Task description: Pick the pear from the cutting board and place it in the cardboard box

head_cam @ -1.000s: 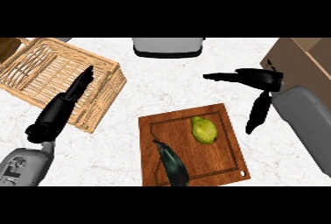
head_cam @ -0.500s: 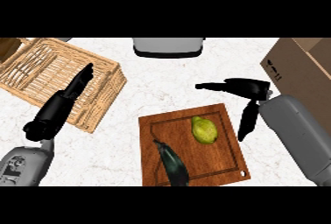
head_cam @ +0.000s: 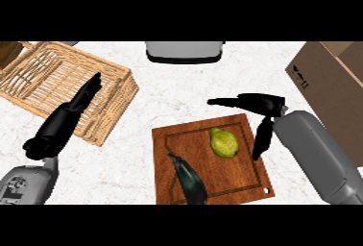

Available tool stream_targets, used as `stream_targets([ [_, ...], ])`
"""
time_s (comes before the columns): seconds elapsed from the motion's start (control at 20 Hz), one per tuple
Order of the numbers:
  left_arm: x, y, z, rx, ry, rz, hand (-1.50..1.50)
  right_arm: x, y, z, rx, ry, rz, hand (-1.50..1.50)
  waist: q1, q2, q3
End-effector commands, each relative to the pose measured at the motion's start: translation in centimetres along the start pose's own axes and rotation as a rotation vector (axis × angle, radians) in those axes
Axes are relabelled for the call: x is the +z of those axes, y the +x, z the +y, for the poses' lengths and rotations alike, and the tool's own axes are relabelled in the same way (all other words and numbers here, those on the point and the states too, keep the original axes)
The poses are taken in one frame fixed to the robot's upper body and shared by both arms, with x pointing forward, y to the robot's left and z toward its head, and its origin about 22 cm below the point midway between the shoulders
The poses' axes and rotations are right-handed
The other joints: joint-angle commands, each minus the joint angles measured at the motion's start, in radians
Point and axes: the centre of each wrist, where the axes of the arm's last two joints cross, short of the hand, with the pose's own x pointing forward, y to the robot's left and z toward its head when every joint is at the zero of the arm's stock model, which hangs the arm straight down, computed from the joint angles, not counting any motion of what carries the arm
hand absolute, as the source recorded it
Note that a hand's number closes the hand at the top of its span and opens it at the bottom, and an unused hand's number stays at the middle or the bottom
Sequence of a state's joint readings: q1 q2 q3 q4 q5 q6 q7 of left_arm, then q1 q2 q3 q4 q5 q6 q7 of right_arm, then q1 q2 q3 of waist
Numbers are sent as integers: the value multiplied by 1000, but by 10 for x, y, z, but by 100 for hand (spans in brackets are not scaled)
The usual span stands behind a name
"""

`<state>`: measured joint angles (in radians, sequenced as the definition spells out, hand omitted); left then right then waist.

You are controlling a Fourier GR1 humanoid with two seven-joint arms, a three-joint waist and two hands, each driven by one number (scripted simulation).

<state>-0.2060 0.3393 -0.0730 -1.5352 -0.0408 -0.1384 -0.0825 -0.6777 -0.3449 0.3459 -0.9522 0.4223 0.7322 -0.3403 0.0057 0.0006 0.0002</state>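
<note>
Right hand [head_cam: 261, 106] (open) at cutting board [head_cam: 245, 178] edge.

Non-task items only. Wicker basket [head_cam: 106, 103] sat at the counter's left, turned at an angle, slatted bottom visible inside. White marbled counter [head_cam: 177, 86] under everything. Grey rounded object [head_cam: 184, 50] sat at the far edge, top centre, cut off by the view; couldn't tell what it was. Dark eggplant [head_cam: 190, 180] lay at the near-left corner of the wooden board, its near end reaching the board's front edge, stem end pointed away. Basket and eggplant were well apart.
</note>
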Motion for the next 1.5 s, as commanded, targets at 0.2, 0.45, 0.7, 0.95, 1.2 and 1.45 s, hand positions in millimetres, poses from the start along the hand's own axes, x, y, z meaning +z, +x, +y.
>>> stream_targets([
  [0.2, 2, 14, -23, -2, 11, -4, 0, -17, 0, 16, 12, 46, 27, -150, 0, -1, 0],
  [0.45, -14, 5, -9, 7, 10, -17, 0, -32, -23, 29, 8, 17, 28, -150, 6, 3, 0],
  [0.7, 3, 2, -3, -19, 8, 9, 0, -20, -22, 51, -10, 97, 19, -150, -1, -1, 0],
  [0.95, 11, 8, 3, -6, -2, -2, 0, -32, -33, 61, 51, 15, -115, 150, 11, 2, 1],
  [1.2, -12, -2, 23, 3, 21, -12, 0, -39, -18, 55, 85, -105, -160, 150, -4, 1, 0],
  [1.45, -11, 4, 1, 6, -16, -18, 0, -11, -22, -10, 182, -434, 359, 150, 10, 9, -2],
])
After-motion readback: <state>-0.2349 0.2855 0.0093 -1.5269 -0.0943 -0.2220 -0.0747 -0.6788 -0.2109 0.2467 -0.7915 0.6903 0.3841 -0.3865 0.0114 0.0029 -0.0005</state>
